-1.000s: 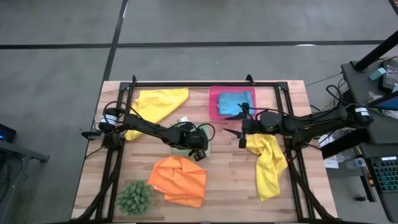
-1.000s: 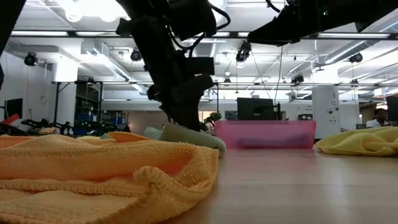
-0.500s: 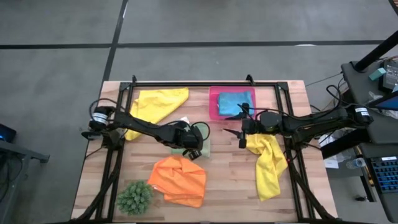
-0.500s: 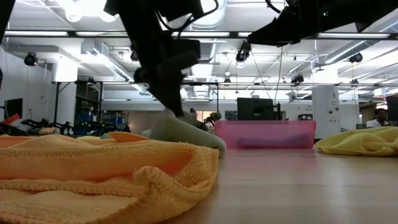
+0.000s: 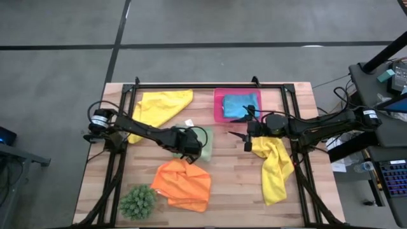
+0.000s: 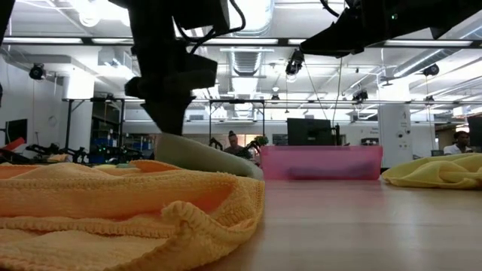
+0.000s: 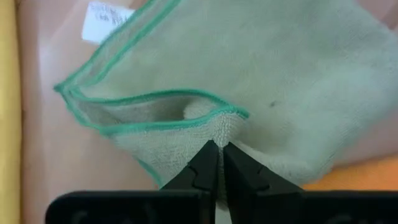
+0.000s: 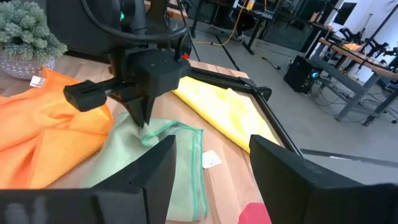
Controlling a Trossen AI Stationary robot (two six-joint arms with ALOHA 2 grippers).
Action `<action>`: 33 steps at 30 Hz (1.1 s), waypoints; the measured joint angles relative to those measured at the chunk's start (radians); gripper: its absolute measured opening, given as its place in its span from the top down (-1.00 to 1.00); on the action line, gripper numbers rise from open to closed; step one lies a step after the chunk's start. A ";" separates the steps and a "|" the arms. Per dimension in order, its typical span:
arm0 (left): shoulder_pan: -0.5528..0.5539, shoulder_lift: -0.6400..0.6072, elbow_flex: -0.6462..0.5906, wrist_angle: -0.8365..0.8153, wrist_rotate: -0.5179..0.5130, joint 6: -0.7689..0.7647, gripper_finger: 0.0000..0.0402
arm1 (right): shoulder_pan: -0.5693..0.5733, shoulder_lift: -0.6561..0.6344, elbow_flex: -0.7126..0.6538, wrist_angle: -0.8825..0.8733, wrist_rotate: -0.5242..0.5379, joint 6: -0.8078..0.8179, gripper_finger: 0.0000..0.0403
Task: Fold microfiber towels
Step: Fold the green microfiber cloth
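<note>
My left gripper point(image 5: 189, 147) is shut on the sage green towel point(image 5: 205, 142) at the table's middle, seen close in the left wrist view point(image 7: 219, 155). An orange towel point(image 5: 183, 184) lies crumpled toward the near edge. One yellow towel point(image 5: 161, 105) lies at the far left. Another point(image 5: 275, 166) lies at the right, partly under my right arm. A turquoise towel point(image 5: 240, 102) sits in the pink tray point(image 5: 218, 114). My right gripper point(image 5: 245, 134) hangs open above the table, right of the green towel, holding nothing. My left gripper pinches a green-hemmed edge of the sage towel point(image 7: 221, 119) between its two fingertips, where the cloth bunches into a small fold. The fingers come from above, slanting down. That edge point(image 6: 181, 143) is raised off the table; the rest of the towel lies slack on the wood.
A spiky green plant ball point(image 5: 137, 201) stands at the near left corner. A black frame point(image 5: 191, 85) runs along the table's far edge and sides. A white label point(image 7: 107, 20) lies beside the green towel. Bare wood shows between the orange towel and the right yellow towel.
My left gripper has shut on the green towel's edge, then gone up and toward the table's left edge while rolling. The pinched edge has lifted off the table and been drawn leftward; the rest of the towel has stayed down.
</note>
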 joint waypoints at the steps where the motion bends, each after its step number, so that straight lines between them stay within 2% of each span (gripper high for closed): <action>1: 0.000 0.000 0.000 0.002 0.006 0.001 0.98 | 0.000 0.000 0.000 0.000 0.000 0.000 0.04; 4: 0.000 0.000 0.000 0.003 0.042 0.000 0.93 | 0.000 0.000 0.000 0.000 0.000 0.000 0.04; 8: 0.000 -0.002 0.000 -0.018 0.104 -0.028 0.72 | 0.000 0.000 0.000 0.000 0.000 0.000 0.04; 14: 0.000 -0.013 0.003 -0.202 0.141 -0.156 0.36 | 0.000 0.000 0.000 -0.001 0.000 0.000 0.04; 18: 0.000 -0.028 0.003 -0.264 0.189 -0.159 0.22 | 0.000 0.000 0.000 -0.001 0.000 0.000 0.04; 24: 0.000 -0.059 0.020 -0.258 0.268 -0.131 0.18 | 0.000 0.000 0.000 -0.002 0.000 0.000 0.04; 27: 0.000 -0.080 0.023 -0.265 0.359 -0.120 0.18 | 0.000 0.000 0.000 -0.006 0.000 0.004 0.04; 33: 0.000 -0.106 0.019 -0.274 0.368 -0.075 0.18 | 0.000 0.000 0.000 -0.009 -0.002 0.010 0.04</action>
